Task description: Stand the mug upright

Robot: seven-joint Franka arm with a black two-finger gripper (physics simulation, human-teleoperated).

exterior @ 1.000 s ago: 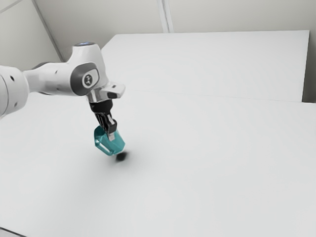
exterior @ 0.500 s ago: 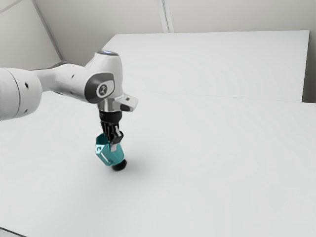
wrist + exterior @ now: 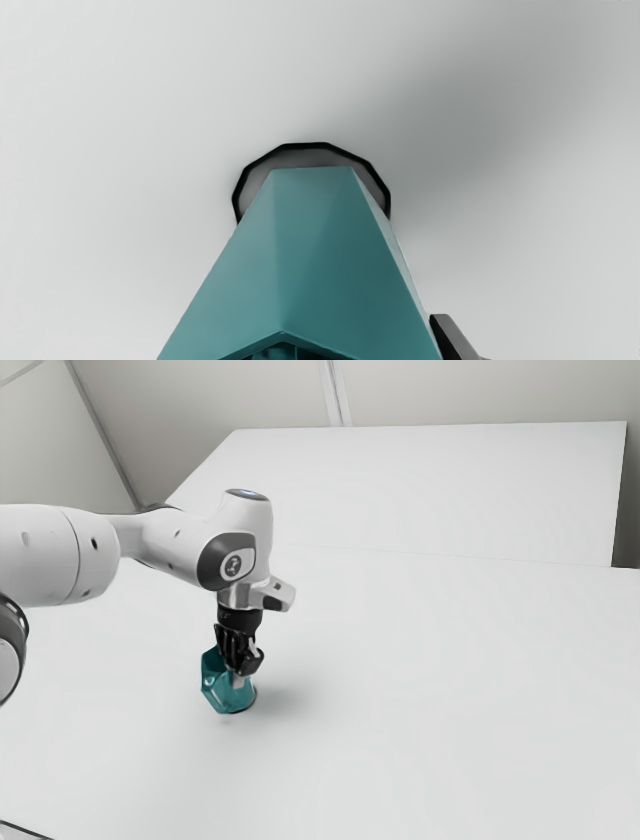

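In the exterior view my gripper [image 3: 238, 678] points down with its fingers at the teal faceted mug [image 3: 221, 693], one pale fingertip lying against the mug's side. The mug is held low at the tabletop, its base down and its body leaning a little toward the exterior view's left. In the wrist view the gripper [image 3: 320, 350] holds the mug [image 3: 310, 260]; one dark finger [image 3: 452, 340] presses beside its wall, while the mug hides the other. Part of the dark mouth appears near the fingers, and a black-rimmed grey round shape [image 3: 305, 156] lies around the narrow end.
A wide white table [image 3: 430, 730] surrounds the mug on all sides. Behind it stands a large white panel or surface [image 3: 420, 490], with pale walls beyond. A soft shadow falls on the table beside the mug.
My hand has come down and slightly toward the exterior view's right with the mug in its grip. The mug has turned from strongly tilted to nearly upright, and its base has dropped to the table.
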